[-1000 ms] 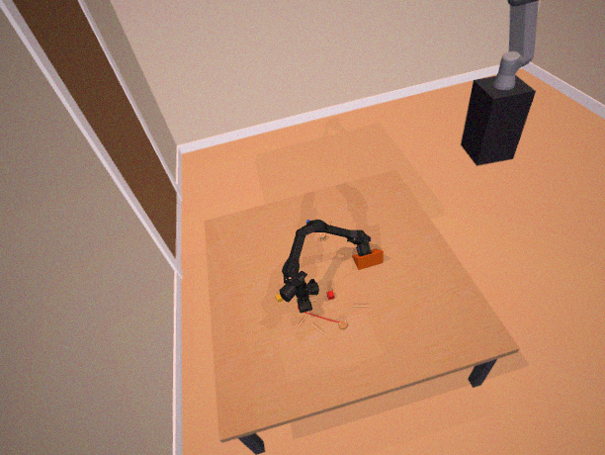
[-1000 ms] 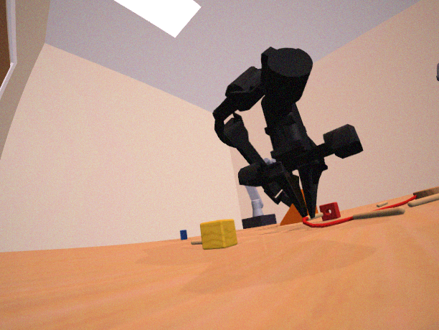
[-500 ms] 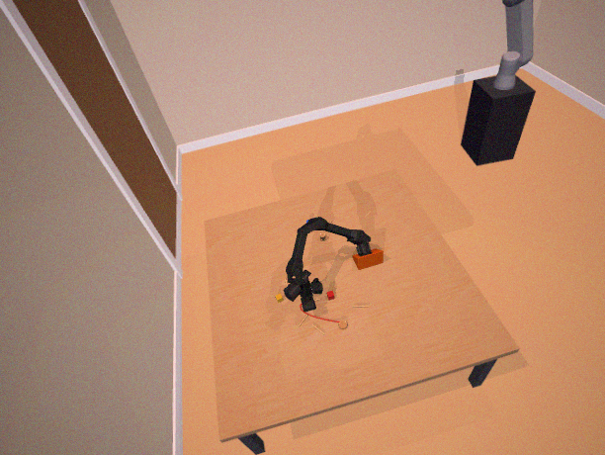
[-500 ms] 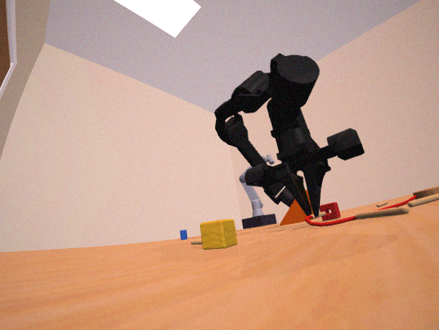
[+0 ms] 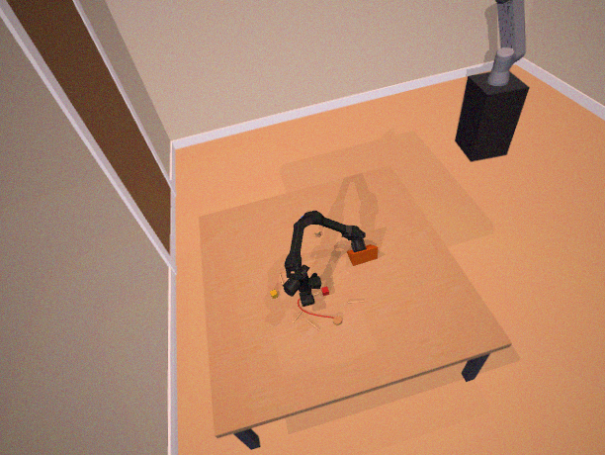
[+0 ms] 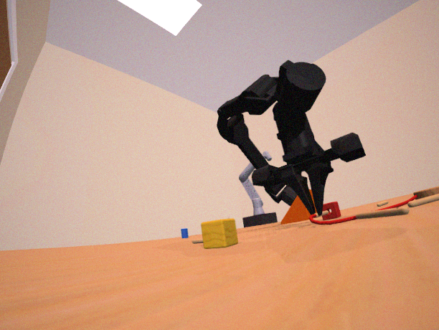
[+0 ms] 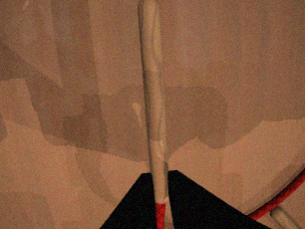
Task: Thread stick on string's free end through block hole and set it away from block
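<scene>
Wooden stick (image 7: 152, 95), the one with the red string (image 6: 331, 219) tied to its end, is pinched between the jaws of the gripper (image 6: 315, 211) near that tied end; the wrist view shows its free length projecting ahead of the fingers. By that finding the pick-up step appears done, though the exterior view places the fingertips low, close to the table (image 5: 395, 317), so the stick is lifted little if at all. Threading is judged not begun: the small red block (image 6: 331, 209) with its hole stands on the table just beside the gripper, and nothing is seen passing through it. String trails from the gripper across the table to the round wooden button (image 5: 337, 320), which lies well apart from the block. Outstanding items: aligning the stick with the hole, pushing it in and out the far side, drawing the string through, setting the stick down away from the block, and opening fully. Loose sticks (image 5: 355, 301) and a yellow cube (image 6: 219, 233) lie untouched nearby
</scene>
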`<state>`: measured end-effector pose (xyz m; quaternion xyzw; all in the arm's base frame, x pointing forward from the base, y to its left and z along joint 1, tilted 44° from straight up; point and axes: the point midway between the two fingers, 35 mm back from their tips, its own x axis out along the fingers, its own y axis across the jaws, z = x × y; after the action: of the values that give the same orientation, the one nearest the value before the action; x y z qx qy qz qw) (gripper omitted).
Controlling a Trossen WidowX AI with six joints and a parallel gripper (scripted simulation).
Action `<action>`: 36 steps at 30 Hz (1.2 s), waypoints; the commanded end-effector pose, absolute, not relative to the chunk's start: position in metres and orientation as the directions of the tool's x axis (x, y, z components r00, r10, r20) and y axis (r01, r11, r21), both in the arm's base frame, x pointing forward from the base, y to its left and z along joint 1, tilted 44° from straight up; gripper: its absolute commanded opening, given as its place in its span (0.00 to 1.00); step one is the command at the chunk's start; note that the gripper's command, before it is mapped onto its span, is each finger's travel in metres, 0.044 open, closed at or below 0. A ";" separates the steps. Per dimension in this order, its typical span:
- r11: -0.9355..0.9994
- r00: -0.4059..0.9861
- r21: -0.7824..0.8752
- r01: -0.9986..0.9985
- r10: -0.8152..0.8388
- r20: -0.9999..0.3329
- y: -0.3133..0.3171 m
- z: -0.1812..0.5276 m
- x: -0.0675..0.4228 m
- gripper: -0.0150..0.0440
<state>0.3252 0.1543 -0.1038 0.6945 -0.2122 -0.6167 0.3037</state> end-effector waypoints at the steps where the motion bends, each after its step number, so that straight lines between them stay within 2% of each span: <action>1: -0.729 0.149 0.680 0.076 -0.666 -0.731 0.154 -0.102 0.320 0.25; 36: -0.729 0.151 0.680 0.077 -0.666 -0.731 0.149 -0.103 0.285 0.25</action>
<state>0.2894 0.1484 -0.1046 0.6947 -0.2119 -0.6164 0.3042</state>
